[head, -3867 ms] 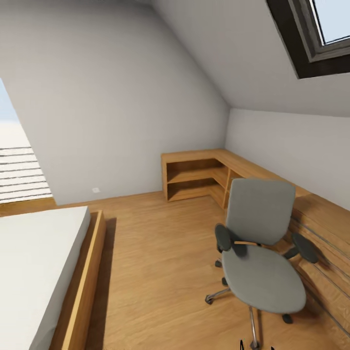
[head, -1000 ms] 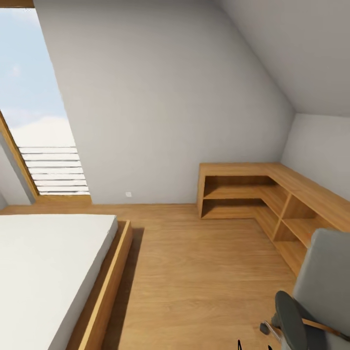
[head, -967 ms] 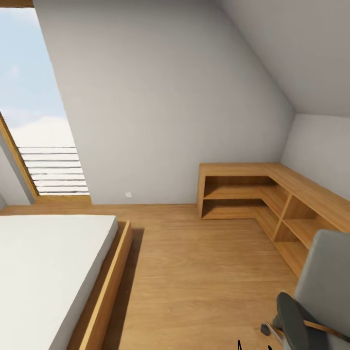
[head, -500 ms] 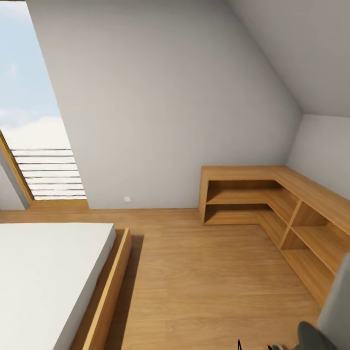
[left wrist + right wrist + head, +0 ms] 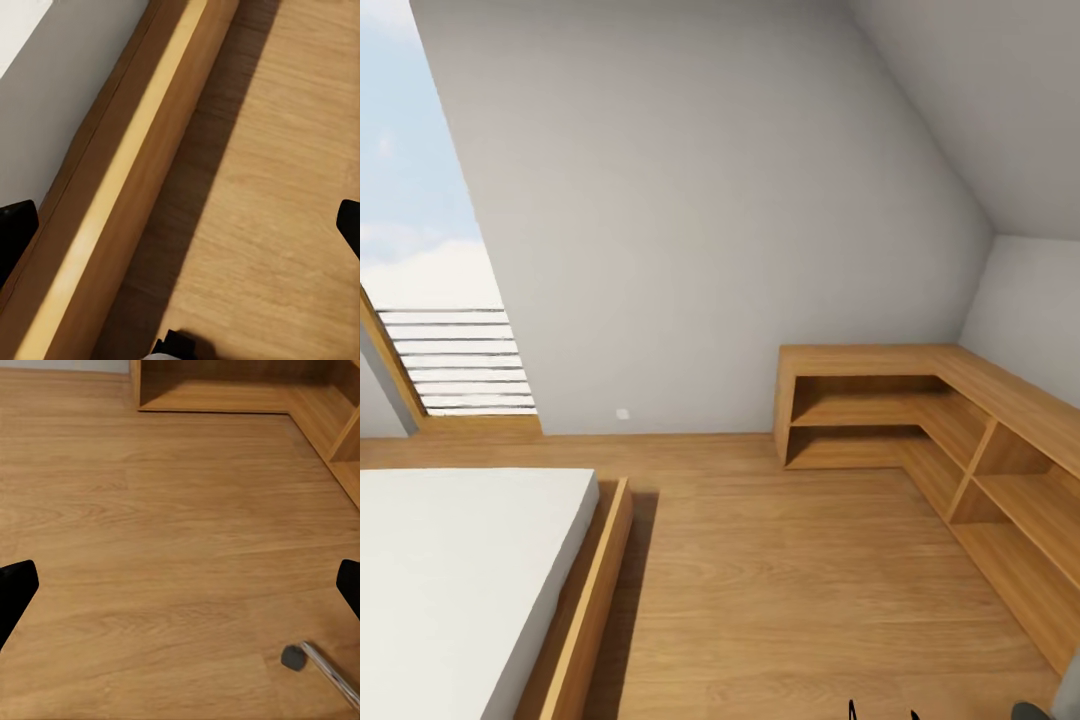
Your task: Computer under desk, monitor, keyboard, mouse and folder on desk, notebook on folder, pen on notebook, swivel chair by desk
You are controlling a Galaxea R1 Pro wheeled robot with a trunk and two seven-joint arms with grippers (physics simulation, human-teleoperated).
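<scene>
Here's the bedroom (image 5: 690,200), grey sloped walls all around and a light wood floor (image 5: 790,580) running across the head view. Along the floor's left edge sits a low bed (image 5: 450,580) with a white mattress and a wooden frame; the left wrist view looks down that frame's side rail (image 5: 112,202), its shadow lying on the boards beside it. In the far right corner an L-shaped open wooden shelf unit (image 5: 920,420) hugs both walls, shelves bare. A tall slanted window (image 5: 420,250) with slats at its foot fills the far left. A small white wall socket (image 5: 622,413) sits low on the back wall, between window and shelves.

The swivel chair (image 5: 1068,695) is just a grey sliver at the bottom right corner of the head view; the right wrist view catches one chrome leg with its castor (image 5: 294,657) on the floor.

Left gripper (image 5: 180,225): jaws apart, dark tips at opposite edges, nothing between. Right gripper (image 5: 180,585): jaws likewise spread wide over bare floor.
</scene>
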